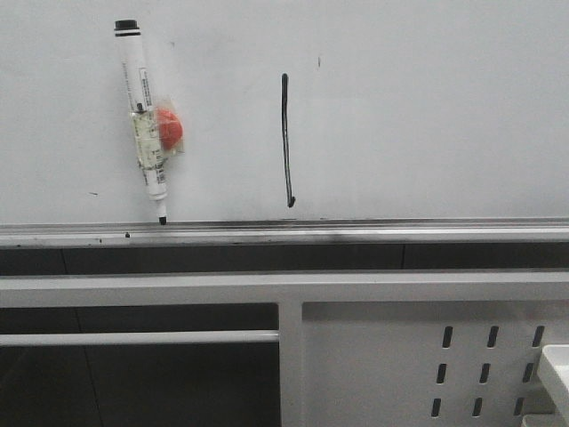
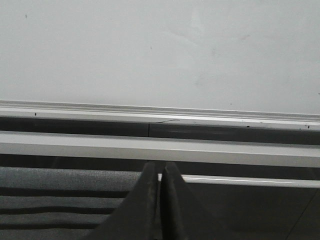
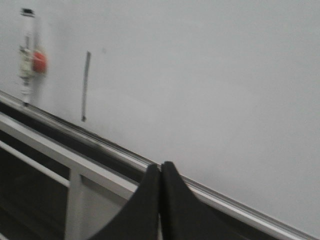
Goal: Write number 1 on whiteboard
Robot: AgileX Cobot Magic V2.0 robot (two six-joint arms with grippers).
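The whiteboard (image 1: 427, 116) fills the upper front view, with its silver tray rail (image 1: 356, 233) along the lower edge. The number 1 (image 1: 286, 140) is a thin black near-vertical stroke with a small hook at its foot; it also shows in the right wrist view (image 3: 86, 86). A white marker (image 1: 144, 120) with a black cap and a red lump on it leans on the board, tip on the rail, left of the stroke; it shows blurred in the right wrist view (image 3: 27, 52). My left gripper (image 2: 160, 167) is shut and empty, below the rail. My right gripper (image 3: 160, 167) is shut and empty, away from the stroke. Neither gripper shows in the front view.
A white metal frame (image 1: 284, 289) with a horizontal bar and a perforated panel (image 1: 484, 365) stands below the board in front of a dark gap. A white object's corner (image 1: 556, 369) shows at the lower right. The frame bar also crosses the left wrist view (image 2: 160, 149).
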